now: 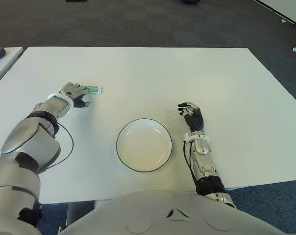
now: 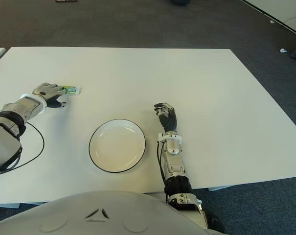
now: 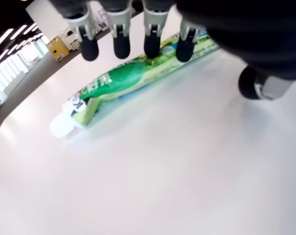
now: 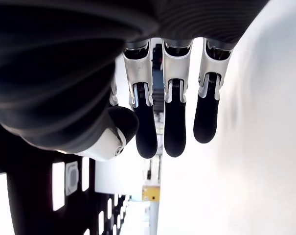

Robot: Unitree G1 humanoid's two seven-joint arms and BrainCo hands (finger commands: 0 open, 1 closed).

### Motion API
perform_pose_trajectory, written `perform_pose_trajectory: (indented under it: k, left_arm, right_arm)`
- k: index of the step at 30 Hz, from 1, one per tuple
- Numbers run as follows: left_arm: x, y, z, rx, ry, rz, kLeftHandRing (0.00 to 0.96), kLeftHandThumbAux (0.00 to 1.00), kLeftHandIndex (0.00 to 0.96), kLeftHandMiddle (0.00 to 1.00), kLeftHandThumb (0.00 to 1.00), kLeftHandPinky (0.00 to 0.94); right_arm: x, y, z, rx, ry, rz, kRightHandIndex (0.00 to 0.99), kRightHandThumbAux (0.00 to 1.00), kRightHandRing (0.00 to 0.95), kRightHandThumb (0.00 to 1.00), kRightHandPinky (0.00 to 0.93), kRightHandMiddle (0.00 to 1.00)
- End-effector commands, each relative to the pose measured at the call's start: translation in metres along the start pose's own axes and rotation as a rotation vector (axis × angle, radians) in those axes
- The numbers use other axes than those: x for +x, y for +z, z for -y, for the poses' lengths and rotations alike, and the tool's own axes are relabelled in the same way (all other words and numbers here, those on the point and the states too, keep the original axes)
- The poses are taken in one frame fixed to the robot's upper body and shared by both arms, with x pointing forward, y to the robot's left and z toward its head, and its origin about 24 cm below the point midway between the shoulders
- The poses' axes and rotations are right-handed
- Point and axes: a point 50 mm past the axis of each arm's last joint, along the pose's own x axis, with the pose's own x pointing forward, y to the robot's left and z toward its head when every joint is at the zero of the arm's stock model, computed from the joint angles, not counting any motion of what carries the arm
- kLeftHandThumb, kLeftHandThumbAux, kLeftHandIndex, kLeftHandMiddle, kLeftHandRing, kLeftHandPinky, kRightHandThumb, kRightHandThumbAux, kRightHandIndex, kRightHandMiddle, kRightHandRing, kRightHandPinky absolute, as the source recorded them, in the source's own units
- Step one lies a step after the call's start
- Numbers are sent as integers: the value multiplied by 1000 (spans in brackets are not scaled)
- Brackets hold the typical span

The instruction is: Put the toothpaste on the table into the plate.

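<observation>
A: What is seen close by?
B: The white plate [image 1: 144, 145] is seen just beside the idle right hand [image 1: 191, 114], whose fingers are loose and hold nothing.

A: And farther off?
B: The toothpaste tube [image 3: 133, 78] is touched by the left hand's [image 1: 72, 93] fingertips [image 3: 151, 47], not gripped yet. The thumb should be closed under it gently.

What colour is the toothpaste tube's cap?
White, on the green-and-white plastic toothpaste tube; clearest in the left wrist view.

Toothpaste [image 1: 92, 89] far left of plate [image 1: 122, 155]
</observation>
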Motion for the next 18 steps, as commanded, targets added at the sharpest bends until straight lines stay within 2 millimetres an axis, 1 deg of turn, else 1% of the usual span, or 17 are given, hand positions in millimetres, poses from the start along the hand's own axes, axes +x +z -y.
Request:
perform_pose_trajectory:
  k: [1,9,18]
  left_arm:
    - [-1,9,2,-132,97,-3,0,234,0,0,511,0]
    - [-2,8,0,-335,212,-63,0,216,0,0,516,0]
    - [-2,12,-11,-458,313,-34,0,177,0,0,534,0]
  right_arm:
    - [-2,-3,-1,-5,0,-26,418,733,395,708,412,408]
    - [-1,-1,-2,2,9,-21,418,733,397,709,412,411]
    - [0,-2,-2,3,8,-19,419,733,405,710,423,415]
